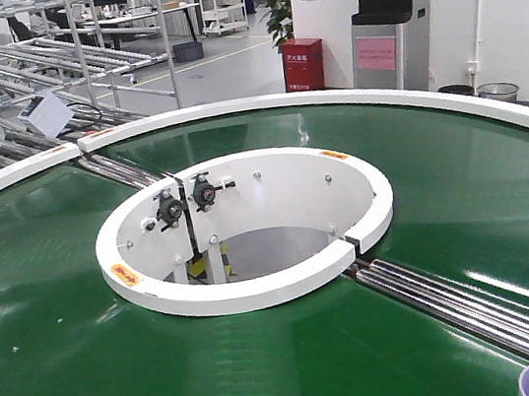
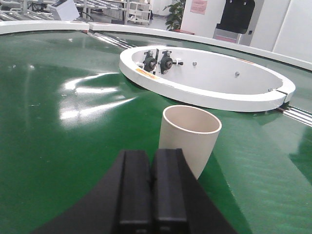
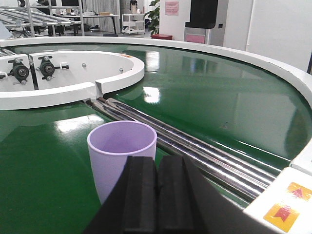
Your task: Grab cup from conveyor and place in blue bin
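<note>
Okay, cream cup stands upright on the table just ahead of my left end effector, pinched together; I'd spread wide first, then straddle its rim.

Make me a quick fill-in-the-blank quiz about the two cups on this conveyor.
1. The left-hand cup, by the left gripper, is ____ in colour.
2. The right-hand cup, by the right gripper, is ____.
3. Both cups stand ____ on the conveyor.
Missing words: cream; purple; upright.
</note>
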Robot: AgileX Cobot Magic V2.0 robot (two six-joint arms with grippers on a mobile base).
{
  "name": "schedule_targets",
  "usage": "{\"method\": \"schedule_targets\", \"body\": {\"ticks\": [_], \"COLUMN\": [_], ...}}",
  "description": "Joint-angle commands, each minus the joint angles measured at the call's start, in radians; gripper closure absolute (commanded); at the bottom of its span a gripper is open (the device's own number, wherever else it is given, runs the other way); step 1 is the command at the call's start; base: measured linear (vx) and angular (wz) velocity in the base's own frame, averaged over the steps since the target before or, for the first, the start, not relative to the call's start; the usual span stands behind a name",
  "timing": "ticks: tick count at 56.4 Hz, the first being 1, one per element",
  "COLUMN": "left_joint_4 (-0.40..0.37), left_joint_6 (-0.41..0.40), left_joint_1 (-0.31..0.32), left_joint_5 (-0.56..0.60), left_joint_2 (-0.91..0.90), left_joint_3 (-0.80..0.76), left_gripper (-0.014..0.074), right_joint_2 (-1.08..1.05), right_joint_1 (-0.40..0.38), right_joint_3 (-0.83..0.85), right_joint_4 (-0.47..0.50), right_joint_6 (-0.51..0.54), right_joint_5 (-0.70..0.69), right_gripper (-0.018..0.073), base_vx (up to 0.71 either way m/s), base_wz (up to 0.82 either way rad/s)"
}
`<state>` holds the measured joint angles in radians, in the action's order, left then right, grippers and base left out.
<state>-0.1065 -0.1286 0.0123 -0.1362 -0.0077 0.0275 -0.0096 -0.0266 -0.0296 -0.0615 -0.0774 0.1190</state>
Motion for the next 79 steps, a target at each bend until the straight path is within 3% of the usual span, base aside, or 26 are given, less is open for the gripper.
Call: {"method": "schedule_targets", "body": {"ticks": [1,28,49,53,62,64,68,73,79], "left_joint_4": [0.000,0.000,-0.001,-0.011,-0.011,-0.007,-0.005,0.016,0.076], "left_joint_6": [-0.005,-0.005,-0.005,-0.009,-0.109,-0.105,-0.074,0.029,0.156], "left_joint_1": [-0.002,-0.002,-0.002,-0.002,-0.002,-0.002,-0.002,-0.002,-0.002], "left_joint_5": [0.081,0.081,0.184,0.236,0.437,0.406,0.238,0.040,-0.033], "left_joint_2": [-0.018,-0.018,-0.018,-0.018,-0.016,-0.016,-0.014,0.019,0.108], "left_joint_3": [0.010,0.010,0.005,0.005,-0.018,-0.051,-0.141,-0.289,-0.444], "left_gripper": [0.0603,0.0603,0.0603,0.0603,0.0603,0.0602,0.0602,0.0601,0.0601], "right_joint_2": [-0.012,-0.012,-0.012,-0.012,-0.012,-0.012,-0.006,0.032,0.129], "right_joint_1": [-0.006,-0.006,-0.006,-0.006,-0.008,-0.008,-0.008,-0.008,-0.008], "right_joint_3": [-0.020,-0.020,-0.020,-0.020,-0.003,0.015,0.078,0.211,0.359], "right_joint_4": [-0.012,-0.012,-0.007,-0.007,0.035,0.050,0.061,0.039,0.010], "right_joint_6": [0.001,0.001,-0.004,-0.005,-0.051,-0.063,-0.061,-0.044,-0.045], "right_joint_5": [-0.089,-0.089,-0.137,-0.194,-0.380,-0.379,-0.307,-0.103,0.071], "right_gripper": [0.0568,0.0568,0.0568,0.0568,0.0568,0.0568,0.0568,0.0568,0.0568], "base_vx": [0.00,0.00,0.00,0.00,0.00,0.00,0.00,0.00,0.00], "base_wz": [0.00,0.00,0.00,0.00,0.00,0.00,0.00,0.00,0.00]}}
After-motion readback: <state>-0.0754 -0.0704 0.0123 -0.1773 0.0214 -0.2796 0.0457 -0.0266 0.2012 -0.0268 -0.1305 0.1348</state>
